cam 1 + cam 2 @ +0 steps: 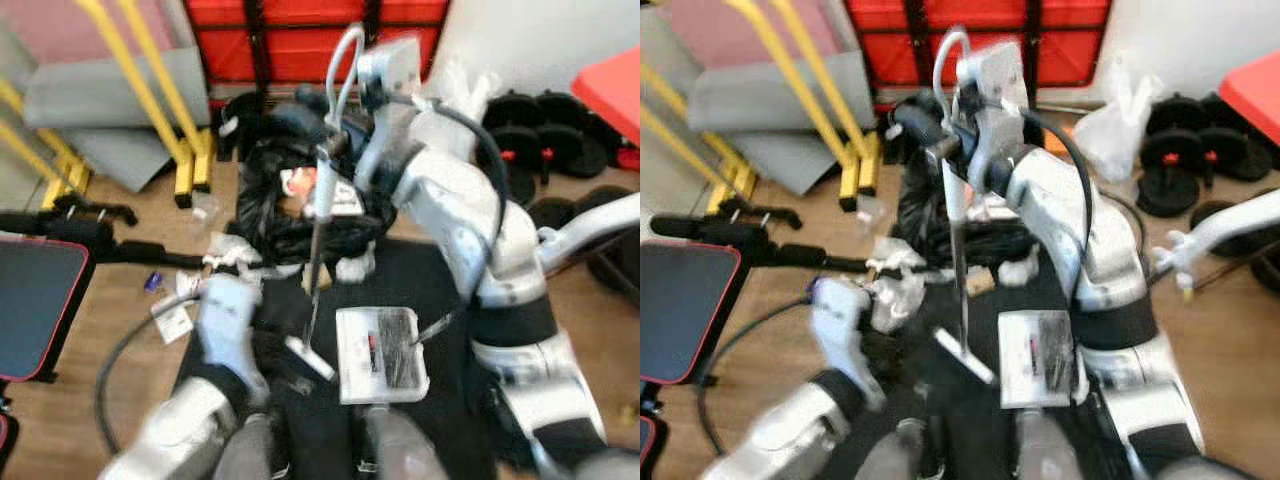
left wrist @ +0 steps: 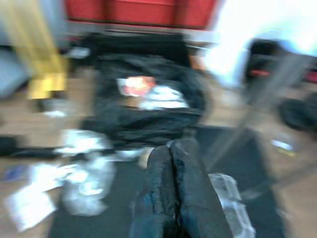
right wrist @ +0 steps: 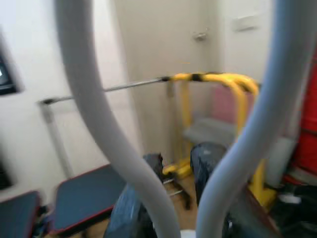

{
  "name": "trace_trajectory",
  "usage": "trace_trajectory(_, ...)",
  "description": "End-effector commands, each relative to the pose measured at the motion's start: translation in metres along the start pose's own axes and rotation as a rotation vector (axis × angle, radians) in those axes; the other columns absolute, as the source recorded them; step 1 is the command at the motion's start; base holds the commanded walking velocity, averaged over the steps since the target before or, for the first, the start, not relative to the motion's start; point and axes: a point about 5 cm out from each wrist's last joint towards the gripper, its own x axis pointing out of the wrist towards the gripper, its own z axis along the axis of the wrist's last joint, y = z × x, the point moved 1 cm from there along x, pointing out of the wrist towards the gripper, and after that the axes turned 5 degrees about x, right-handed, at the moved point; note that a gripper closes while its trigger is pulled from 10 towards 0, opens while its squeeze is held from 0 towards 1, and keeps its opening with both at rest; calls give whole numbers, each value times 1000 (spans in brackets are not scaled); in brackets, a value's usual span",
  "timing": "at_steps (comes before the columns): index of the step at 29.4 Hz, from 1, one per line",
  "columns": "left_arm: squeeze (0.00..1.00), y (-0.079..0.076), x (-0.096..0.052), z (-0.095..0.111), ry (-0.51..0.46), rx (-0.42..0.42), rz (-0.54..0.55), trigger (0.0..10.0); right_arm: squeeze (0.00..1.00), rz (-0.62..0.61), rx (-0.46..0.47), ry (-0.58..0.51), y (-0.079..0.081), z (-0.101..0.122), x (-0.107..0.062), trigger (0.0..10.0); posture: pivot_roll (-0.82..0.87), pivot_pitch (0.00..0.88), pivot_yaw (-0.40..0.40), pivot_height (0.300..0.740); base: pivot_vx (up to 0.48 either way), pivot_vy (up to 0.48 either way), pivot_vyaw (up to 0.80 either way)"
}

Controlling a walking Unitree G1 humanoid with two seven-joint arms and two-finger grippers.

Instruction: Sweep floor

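Sweeping barely begun: crumpled white paper scraps (image 1: 232,252) litter the wooden floor (image 1: 120,260) beyond both pincers.
Right pincer (image 1: 945,140) pinches the thin grey metal broom handle (image 1: 958,250); left pincer (image 2: 171,168) is pressed together.

You're facing a wooden floor (image 1: 110,330) with a black mat (image 1: 440,275) laid on it. A red panel (image 1: 300,30) backs the room beside a white wall (image 1: 540,40). Yellow frames (image 1: 150,90), grey pads (image 1: 110,85) and black weight plates (image 1: 545,125) line the edges.

Yellow rack (image 1: 150,90); black weights (image 1: 545,135); red bench (image 1: 610,90)
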Motion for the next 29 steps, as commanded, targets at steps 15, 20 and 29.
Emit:
trace_trajectory(15,0,13,-1,-22,62,-6,93,10000,0,218,19,63,24,-23,-27,10000,-173,39,-5,740,0,0,800)
trace_trajectory(20,0,5,8,-20,37,4,48,10000,0,214,27,83,20,-32,-31,10000,-167,18,5,740,0,0,800)
trace_trajectory(29,0,6,19,-17,12,8,47,10000,0,162,25,117,11,-46,-34,10000,-155,0,7,740,0,0,800)
